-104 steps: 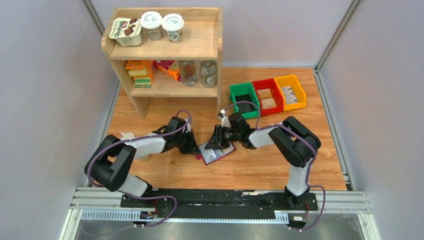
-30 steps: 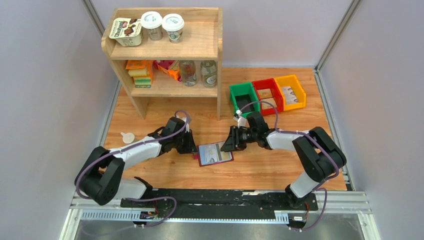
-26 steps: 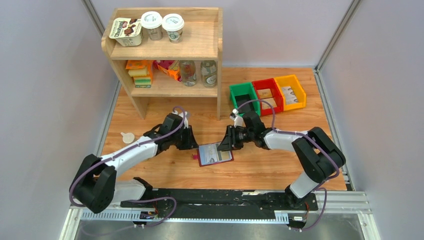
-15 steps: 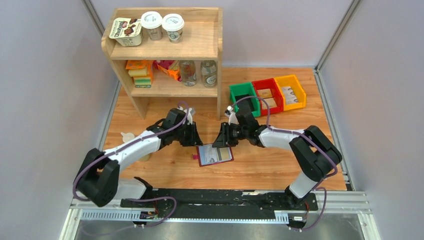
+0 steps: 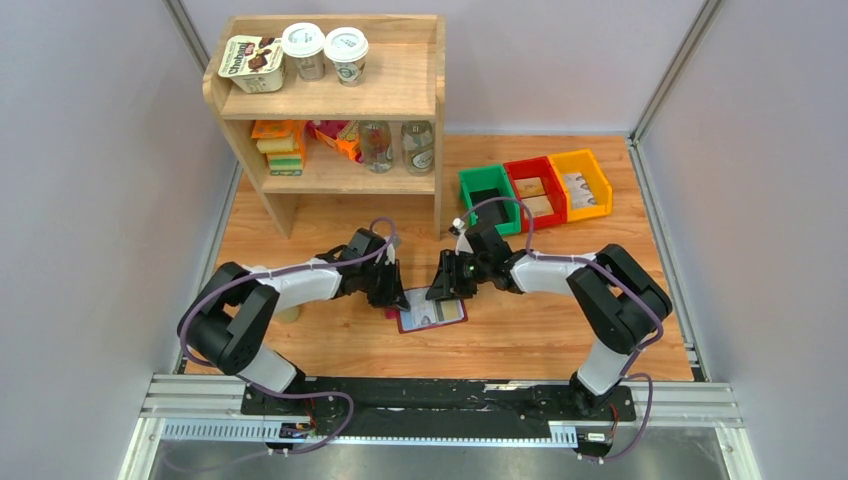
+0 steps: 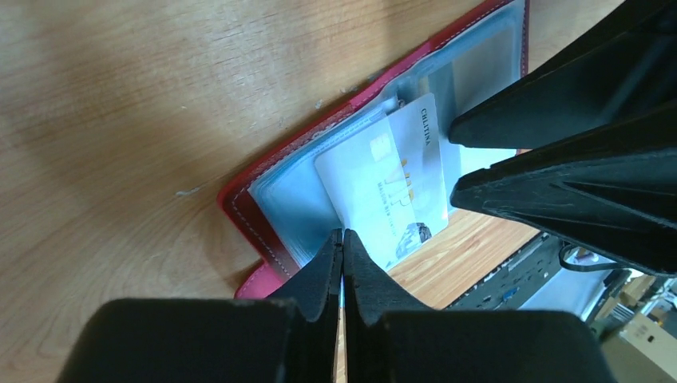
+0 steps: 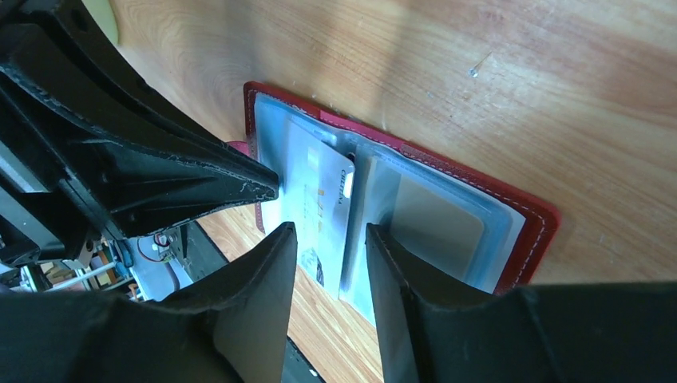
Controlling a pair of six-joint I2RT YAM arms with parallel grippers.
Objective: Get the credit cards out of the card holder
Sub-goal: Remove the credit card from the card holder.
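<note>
**Q:** Card holder, position?
**A:** Card holder [image 5: 432, 312] lies open and flat on the table [image 5: 540, 335]. The wooden shelf [image 5: 330, 100] stands beyond it to the left, the coloured bins [image 5: 507, 170] beyond it to the right.

**Q:** Cards?
**A:** One pale credit card [image 6: 383, 191] sticks partway out of the holder's left sleeve, past its inner edge. Right sleeve holds a card too.

**Q:** Grippers?
**A:** Left gripper [image 6: 343, 235] is at the holder's left side, fingers pressed together, tips just beside the card, no grip seen. Right gripper [image 7: 329, 230] is above the holder, fingers moderately parted astride the card; contact not discernible.
</note>
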